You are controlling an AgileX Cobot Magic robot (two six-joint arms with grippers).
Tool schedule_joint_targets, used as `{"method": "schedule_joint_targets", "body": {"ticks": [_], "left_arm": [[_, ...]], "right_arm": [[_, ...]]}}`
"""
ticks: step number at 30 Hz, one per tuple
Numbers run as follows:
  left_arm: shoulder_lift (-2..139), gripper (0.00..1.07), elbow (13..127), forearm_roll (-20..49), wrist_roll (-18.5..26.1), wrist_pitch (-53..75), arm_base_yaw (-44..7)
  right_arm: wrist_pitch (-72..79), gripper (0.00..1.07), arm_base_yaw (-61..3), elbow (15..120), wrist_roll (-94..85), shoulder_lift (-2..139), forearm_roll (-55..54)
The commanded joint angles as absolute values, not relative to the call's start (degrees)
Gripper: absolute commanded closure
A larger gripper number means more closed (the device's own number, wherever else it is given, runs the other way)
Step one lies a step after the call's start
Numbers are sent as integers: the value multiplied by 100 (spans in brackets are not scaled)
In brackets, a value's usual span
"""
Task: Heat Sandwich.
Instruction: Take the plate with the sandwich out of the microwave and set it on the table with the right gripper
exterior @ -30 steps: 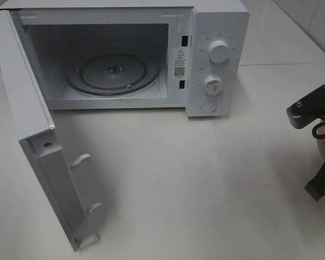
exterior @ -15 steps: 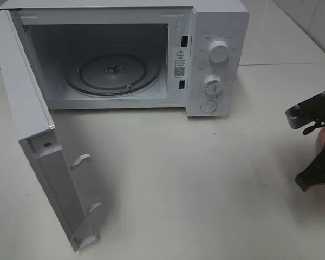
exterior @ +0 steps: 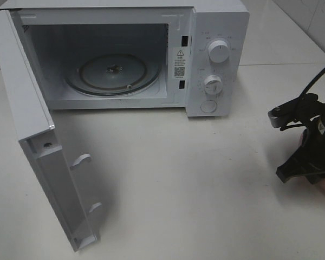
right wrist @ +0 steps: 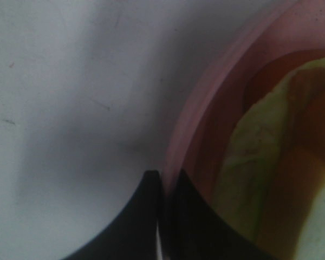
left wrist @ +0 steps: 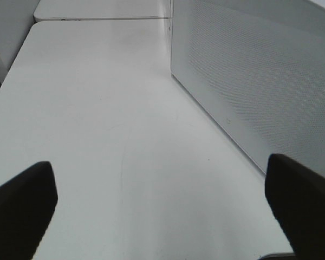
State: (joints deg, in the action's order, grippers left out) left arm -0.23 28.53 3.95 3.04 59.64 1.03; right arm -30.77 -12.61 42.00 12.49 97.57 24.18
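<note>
In the right wrist view my right gripper (right wrist: pixel 163 179) is shut on the rim of the pink plate (right wrist: pixel 206 103). The sandwich (right wrist: pixel 249 157) lies on that plate, showing pale green-yellow filling and a bit of bread. In the exterior high view the right gripper (exterior: pixel 309 146) is at the right edge of the table, and only a sliver of the pink plate (exterior: pixel 320 187) shows beneath the arm, which hides the sandwich. My left gripper (left wrist: pixel 162 216) is open over bare table beside the outer face of the microwave's open door (left wrist: pixel 260 81), out of the exterior high view.
The white microwave (exterior: pixel 216 54) stands at the back with its door (exterior: pixel 38 146) swung wide open to the left. Its glass turntable (exterior: pixel 112 73) is bare. Two knobs and a button are on its right panel.
My right arm has moved left, further into the exterior high view, keeping its grip on the pink plate. The microwave and its door have not moved.
</note>
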Motion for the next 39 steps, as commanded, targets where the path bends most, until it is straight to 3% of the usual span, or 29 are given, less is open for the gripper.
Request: {"method": "schedule_joint_targets", "body": {"ticks": [1, 12, 20, 27, 29, 33, 39], "left_arm": [[-143, 7, 2830, 395, 281, 5942, 69], [-143, 7, 2830, 395, 281, 5942, 69], [-143, 7, 2830, 395, 281, 5942, 69], [-143, 7, 2830, 395, 281, 5942, 69], [-143, 7, 2830, 395, 281, 5942, 69], [-143, 7, 2830, 395, 281, 5942, 69], [-143, 7, 2830, 395, 281, 5942, 69]], "right_arm": [[-2934, 104, -1243, 4251, 1306, 9912, 2567], [-2928, 97, -1243, 4251, 1346, 9958, 2498], [-3071, 63, -1249, 4280, 1329, 9780, 2320], [-3231, 47, -1266, 4280, 1232, 9374, 2103], [-3346, 36, -1266, 4280, 1043, 9139, 1885], [-3541, 26, -1266, 4280, 705, 8801, 1513], [-3994, 27, -1266, 4280, 487, 8170, 1031]]}}
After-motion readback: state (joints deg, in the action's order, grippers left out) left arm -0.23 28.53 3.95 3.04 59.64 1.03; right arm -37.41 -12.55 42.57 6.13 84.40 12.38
